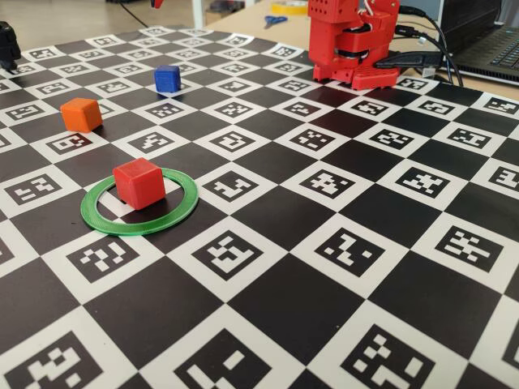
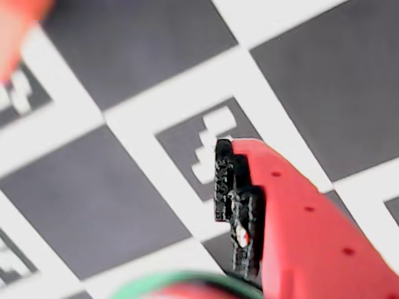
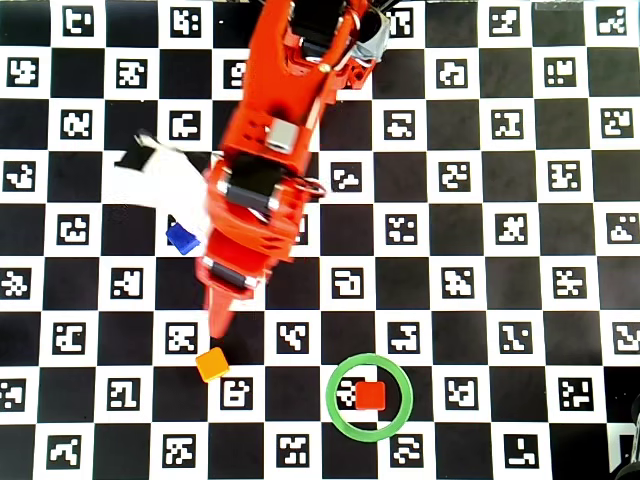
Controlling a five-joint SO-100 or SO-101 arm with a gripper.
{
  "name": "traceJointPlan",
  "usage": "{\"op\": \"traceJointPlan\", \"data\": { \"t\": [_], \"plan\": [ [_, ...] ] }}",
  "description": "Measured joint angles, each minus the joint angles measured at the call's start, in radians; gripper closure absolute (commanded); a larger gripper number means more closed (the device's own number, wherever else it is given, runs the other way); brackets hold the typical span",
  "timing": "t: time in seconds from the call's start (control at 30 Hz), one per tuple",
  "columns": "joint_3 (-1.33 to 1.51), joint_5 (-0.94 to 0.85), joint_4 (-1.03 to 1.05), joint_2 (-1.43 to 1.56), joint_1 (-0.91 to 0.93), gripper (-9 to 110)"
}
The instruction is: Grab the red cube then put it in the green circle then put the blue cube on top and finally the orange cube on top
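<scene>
The red cube point(image 3: 371, 396) sits inside the green circle point(image 3: 337, 415). In the overhead view the blue cube point(image 3: 181, 238) lies at twelve o'clock of the orange cube point(image 3: 212, 364), half hidden beside the arm. The pincer point(image 3: 218, 330) hangs high above the board; spread or pressed, I cannot tell.

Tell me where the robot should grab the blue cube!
Probably from straight above, pinching two opposite flat sides of the blue cube. It sits flat on the board with open space all around it; the orange cube is well apart, so the hand's fingers should fit.
</scene>
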Motion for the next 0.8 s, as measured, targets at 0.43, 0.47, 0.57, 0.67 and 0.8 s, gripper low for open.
{"op": "traceJointPlan", "data": {
  "t": [0.43, 0.47, 0.57, 0.67, 0.8],
  "plan": [
    [0.186, 0.003, -0.057, 0.110, 0.141, 60],
    [0.209, -0.003, -0.074, 0.112, 0.152, 60],
    [0.273, -0.018, -0.123, 0.112, 0.184, 60],
    [0.331, -0.035, -0.173, 0.112, 0.213, 60],
    [0.394, -0.049, -0.233, 0.112, 0.242, 60]
  ]
}}
